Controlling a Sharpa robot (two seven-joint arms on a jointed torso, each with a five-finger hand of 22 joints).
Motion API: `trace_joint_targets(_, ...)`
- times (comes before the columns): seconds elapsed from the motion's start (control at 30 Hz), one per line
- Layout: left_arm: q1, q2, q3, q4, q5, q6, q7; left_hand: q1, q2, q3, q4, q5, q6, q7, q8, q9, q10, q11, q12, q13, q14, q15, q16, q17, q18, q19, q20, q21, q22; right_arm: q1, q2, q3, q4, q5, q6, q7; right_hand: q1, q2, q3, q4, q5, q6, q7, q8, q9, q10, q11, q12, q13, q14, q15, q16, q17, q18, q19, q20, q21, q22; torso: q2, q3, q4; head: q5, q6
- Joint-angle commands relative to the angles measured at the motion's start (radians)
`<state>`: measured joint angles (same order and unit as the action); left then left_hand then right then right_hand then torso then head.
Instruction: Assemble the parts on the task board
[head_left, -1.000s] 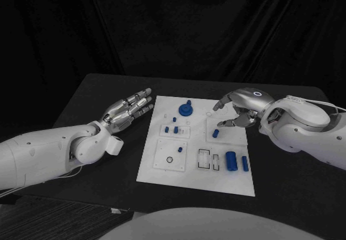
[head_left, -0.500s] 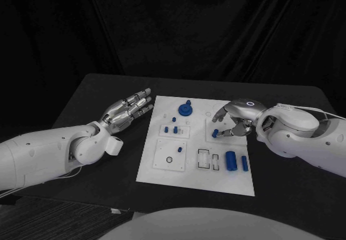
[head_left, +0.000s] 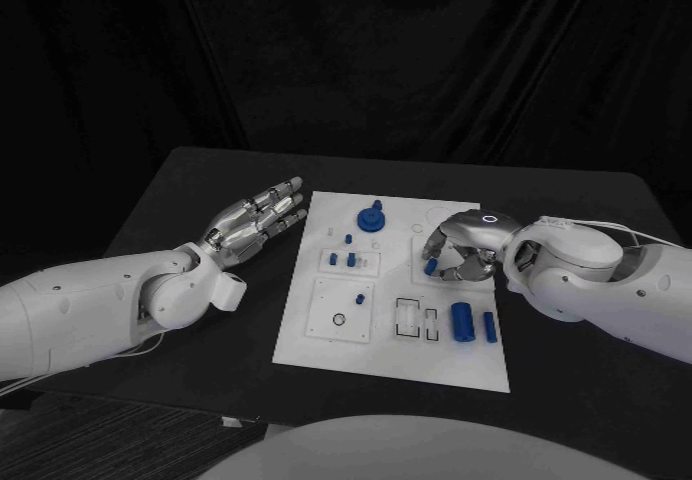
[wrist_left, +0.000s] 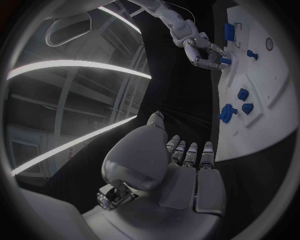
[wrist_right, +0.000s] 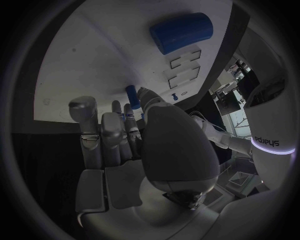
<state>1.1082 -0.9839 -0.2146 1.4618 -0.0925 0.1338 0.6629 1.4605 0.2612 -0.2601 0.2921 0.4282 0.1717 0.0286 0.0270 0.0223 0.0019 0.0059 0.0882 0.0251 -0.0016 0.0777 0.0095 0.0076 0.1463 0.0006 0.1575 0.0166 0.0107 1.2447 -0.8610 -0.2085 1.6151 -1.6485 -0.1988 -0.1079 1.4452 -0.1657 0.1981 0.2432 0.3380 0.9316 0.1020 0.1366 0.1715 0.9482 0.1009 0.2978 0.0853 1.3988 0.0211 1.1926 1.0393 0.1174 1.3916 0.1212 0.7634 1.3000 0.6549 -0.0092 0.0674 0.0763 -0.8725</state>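
The left hand (head_left: 257, 222) hovers flat over the black table (head_left: 173, 200), just off the left edge of the white board (head_left: 433, 370). Its fingers lie straight and side by side, pointing toward the board's far corner, and it holds nothing; the left wrist view shows the same flat palm (wrist_left: 178, 170) clear of the board's edge.

On the board, going rightward, two small blue pegs (head_left: 342, 259) stand in a raised white block, and below them a second block carries a thin black ring (head_left: 339, 320). At the far edge sits a round blue knob (head_left: 372, 218) on a disc. Toward the near right are two dark-outlined rectangular slots (head_left: 420, 319), then a large blue cylinder (head_left: 462, 321) lying on its side with a slimmer blue bar (head_left: 490, 326) just beside it. No writing on the board can be read.

The right hand (head_left: 464, 255) is down on the board's right-hand block, fingers curled in around a small blue peg (head_left: 430, 266). In the right wrist view the fingertips (wrist_right: 141, 95) touch that peg (wrist_right: 132, 93), and the left wrist view shows it at the fingertips (wrist_left: 224, 61). The bulk of the right hand and forearm hides most of the block beneath. The right wrist view also catches the big cylinder (wrist_right: 182, 31) and a white arm segment bearing the word "sharpa" (wrist_right: 267, 144), seen upside down.
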Motion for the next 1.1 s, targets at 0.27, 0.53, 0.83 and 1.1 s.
trace_joint_targets(0.27,-0.002,0.002,0.001,0.0,0.001,0.013,0.011,0.024,0.004,0.034,-0.017,0.042,0.004,0.001,0.001,0.003,0.0,0.009,0.017,-0.008,0.002,0.014,-0.01,-0.008,-0.003,0.0,0.007,-0.016,-0.009,-0.008,0.01,0.0,-0.008,-0.008,0.013,0.03,0.058,0.0,0.075,-0.023,0.035,0.044,0.005,0.023,0.009,0.066,-0.005,-0.026,-0.015,0.002,-0.011,-0.014,-0.004,0.007,-0.001,-0.011,0.015,0.107,0.0,0.0001,0.0003,0.001,0.0)
trace_joint_targets(0.53,-0.003,0.003,0.001,-0.002,0.0,0.016,0.009,0.038,0.005,0.041,-0.024,0.057,0.007,0.007,0.002,0.004,0.0,0.012,0.018,-0.008,0.002,0.014,-0.01,-0.008,-0.001,0.0,0.009,-0.016,-0.009,-0.009,0.008,0.0,-0.005,-0.008,-0.017,0.049,0.074,-0.002,0.126,-0.044,0.037,0.095,0.014,0.048,0.032,0.138,-0.023,-0.034,-0.014,0.004,-0.025,-0.013,-0.001,0.006,0.001,-0.022,0.035,0.11,0.0,-0.0003,-0.0003,0.005,0.0)
trace_joint_targets(0.83,-0.004,0.004,0.001,-0.004,0.0,0.017,0.006,0.045,0.006,0.045,-0.029,0.066,0.014,0.013,0.003,0.005,0.0,0.014,0.019,-0.008,0.002,0.015,-0.01,-0.008,0.0,0.001,0.011,-0.015,-0.008,-0.007,-0.006,0.001,0.008,-0.008,-0.12,0.084,0.084,0.004,0.149,-0.074,0.024,0.168,0.007,0.092,0.074,0.238,-0.053,-0.025,-0.006,0.014,-0.048,-0.007,0.01,0.0,0.009,-0.042,0.081,0.118,0.0,-0.0003,-0.0003,0.005,0.0)
trace_joint_targets(1.1,-0.005,0.006,0.001,-0.005,0.0,0.019,0.002,0.053,0.01,0.052,-0.034,0.075,0.041,0.025,0.01,0.009,0.001,0.02,0.02,-0.007,0.002,0.014,-0.01,-0.008,0.003,0.001,0.013,-0.015,-0.008,0.029,-0.016,0.001,0.032,-0.008,-0.173,0.087,0.095,0.013,0.159,-0.095,0.016,0.188,0.001,0.105,0.094,0.277,-0.064,-0.032,-0.005,0.031,-0.059,0.007,0.028,-0.004,0.018,-0.053,0.115,0.124,0.0,-0.0002,-0.0006,0.01,0.0)
